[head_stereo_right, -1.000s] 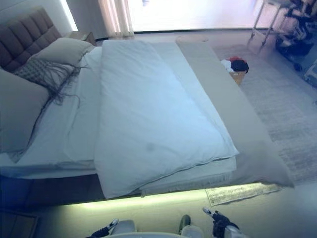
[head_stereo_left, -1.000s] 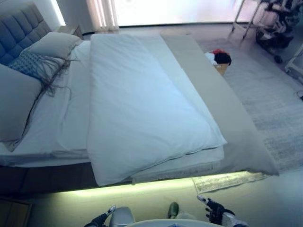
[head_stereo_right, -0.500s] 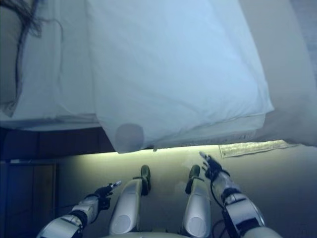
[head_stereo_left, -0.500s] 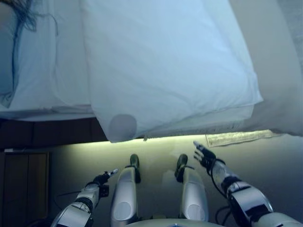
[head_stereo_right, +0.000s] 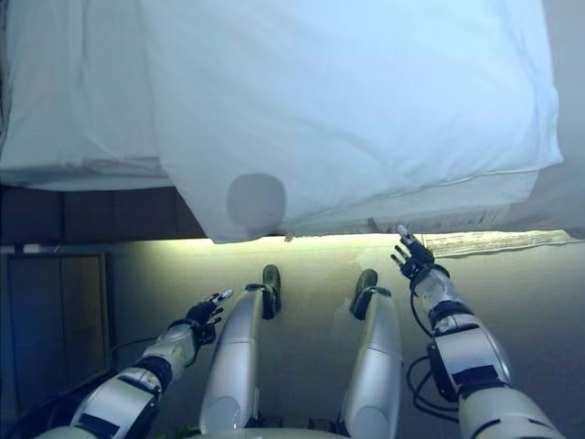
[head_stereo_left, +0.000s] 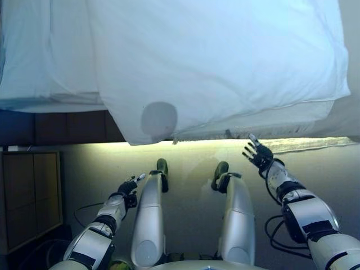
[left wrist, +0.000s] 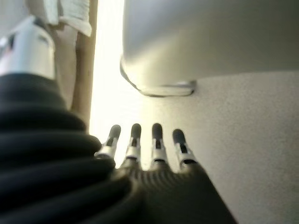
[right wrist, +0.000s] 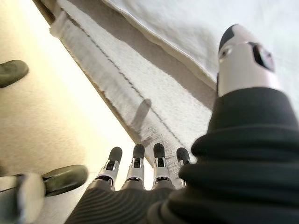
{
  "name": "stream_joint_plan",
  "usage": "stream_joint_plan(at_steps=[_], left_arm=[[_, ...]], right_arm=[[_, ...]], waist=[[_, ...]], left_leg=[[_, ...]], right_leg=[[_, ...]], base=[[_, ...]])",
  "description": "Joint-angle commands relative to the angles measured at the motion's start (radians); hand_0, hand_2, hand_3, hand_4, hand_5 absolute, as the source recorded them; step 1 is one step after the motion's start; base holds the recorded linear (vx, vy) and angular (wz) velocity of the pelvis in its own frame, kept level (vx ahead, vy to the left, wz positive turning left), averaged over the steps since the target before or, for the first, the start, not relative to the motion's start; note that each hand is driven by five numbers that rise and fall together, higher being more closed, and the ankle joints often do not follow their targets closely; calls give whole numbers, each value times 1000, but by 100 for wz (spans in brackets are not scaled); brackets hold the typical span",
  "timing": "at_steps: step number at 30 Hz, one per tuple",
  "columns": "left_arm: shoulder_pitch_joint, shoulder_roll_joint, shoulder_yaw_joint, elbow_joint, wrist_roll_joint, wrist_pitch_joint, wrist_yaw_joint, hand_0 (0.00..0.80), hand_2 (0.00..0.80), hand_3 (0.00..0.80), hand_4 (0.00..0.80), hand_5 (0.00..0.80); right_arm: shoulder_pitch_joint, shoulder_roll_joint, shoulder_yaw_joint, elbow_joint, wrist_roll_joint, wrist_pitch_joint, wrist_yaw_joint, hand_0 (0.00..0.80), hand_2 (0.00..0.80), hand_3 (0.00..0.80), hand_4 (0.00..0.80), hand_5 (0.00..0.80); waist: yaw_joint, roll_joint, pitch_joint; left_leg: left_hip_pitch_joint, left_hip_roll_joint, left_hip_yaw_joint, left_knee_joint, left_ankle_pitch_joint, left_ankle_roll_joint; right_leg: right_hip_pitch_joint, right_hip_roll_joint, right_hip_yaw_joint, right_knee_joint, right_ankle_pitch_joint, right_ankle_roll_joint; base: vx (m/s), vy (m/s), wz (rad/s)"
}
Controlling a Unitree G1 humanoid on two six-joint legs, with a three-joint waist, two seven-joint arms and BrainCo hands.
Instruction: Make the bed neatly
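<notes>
A white duvet (head_stereo_left: 225, 56) covers the bed, and its near corner (head_stereo_left: 140, 135) hangs over the bed's side edge. A white sheet (head_stereo_left: 45, 62) shows to its left. My right hand (head_stereo_left: 257, 154) is open with straight fingers (right wrist: 135, 161). It is held just below the bed's edge, apart from the duvet hem (right wrist: 154, 42) and the mattress side (right wrist: 140, 93). My left hand (head_stereo_left: 128, 184) is open and low over the floor, well short of the bed; its fingers (left wrist: 145, 140) are straight.
The dark bed frame (head_stereo_left: 62, 126) runs under the sheet at the left. A wooden cabinet (head_stereo_left: 28, 197) stands on the floor at the left. A grey blanket (head_stereo_left: 351, 121) hangs at the right, above a rug edge (head_stereo_left: 315, 145). A lit strip glows under the bed.
The camera has tipped down and closer to the bed's edge. Both arms have come further into view. My right hand has moved down toward the bed's edge.
</notes>
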Motion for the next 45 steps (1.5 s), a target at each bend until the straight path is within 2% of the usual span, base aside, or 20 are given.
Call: stream_joint_plan(at_steps=[1, 8, 13, 28, 29, 30, 31, 39, 45], left_arm=[[49, 21, -4, -24, -54, -18, 20, 0, 0, 0, 0, 0], [96, 34, 9, -58, -83, -29, 16, 0, 0, 0, 0, 0], [138, 45, 35, -56, -93, -55, -10, 0, 0, 0, 0, 0], [217, 55, 58, -51, -94, -109, -62, 0, 0, 0, 0, 0], [226, 57, 60, -51, -91, -114, -69, 0, 0, 0, 0, 0], [230, 57, 61, -47, -87, -118, -74, 0, 0, 0, 0, 0], [235, 60, 62, -45, -85, -121, -81, 0, 0, 0, 0, 0], [239, 55, 43, -40, -43, -137, -92, 0, 0, 0, 0, 0], [215, 66, 28, -73, -9, -126, -69, 0, 0, 0, 0, 0]], right_arm=[[-38, -74, -17, -18, 23, 6, 10, 0, 0, 0, 0, 0], [-156, -149, 9, -30, -13, 43, 1, 0, 0, 0, 0, 0], [-232, -182, 24, -33, -37, 49, 6, 0, 0, 0, 0, 0], [-395, -231, 55, -59, -49, 41, -5, 0, 0, 0, 0, 0], [-395, -231, 55, -74, -53, 36, -1, 122, 122, 122, 122, 122], [-394, -229, 54, -79, -59, 28, 10, 571, 571, 571, 571, 571], [-391, -226, 56, -84, -65, 28, 23, 800, 800, 800, 800, 800], [-317, -185, 38, -65, -123, 102, 85, 800, 800, 800, 800, 800], [-240, -149, 49, -32, -175, 152, 152, 800, 800, 800, 800, 800]], waist=[[39, 24, -52], [60, 35, -54], [78, 34, -54], [107, 35, -41], [107, 34, -41], [107, 32, -42], [108, 29, -43], [105, 16, -55], [101, -11, -86]], left_leg=[[-59, -2, -53, 48, -53, 11], [-152, -19, -62, 91, -45, 24], [-193, -16, -71, 115, -38, 29], [-215, -6, -82, 99, 1, 19], [-206, -3, -83, 92, 3, 17], [-196, -1, -82, 85, 5, 15], [-187, 2, -81, 80, 6, 13], [-56, 28, -59, 19, 16, 9], [125, 60, -16, -122, 43, -9]], right_leg=[[-27, -32, 90, -73, 74, 75], [-113, -19, 95, -20, 71, 55], [-147, -16, 91, 17, 62, 42], [-161, -19, 76, 45, 49, 31], [-152, -20, 73, 39, 49, 32], [-142, -20, 71, 32, 49, 32], [-129, -21, 67, 25, 49, 32], [3, -30, 37, -58, 70, 41], [177, -27, -5, -206, 93, 65]], base=[[-38, 11, 10], [-15, 21, 7], [14, 12, 2], [29, 3, 2], [0, 0, 0], [0, 0, 0], [0, 0, 0], [29, 20, -4], [86, 5, -8]])
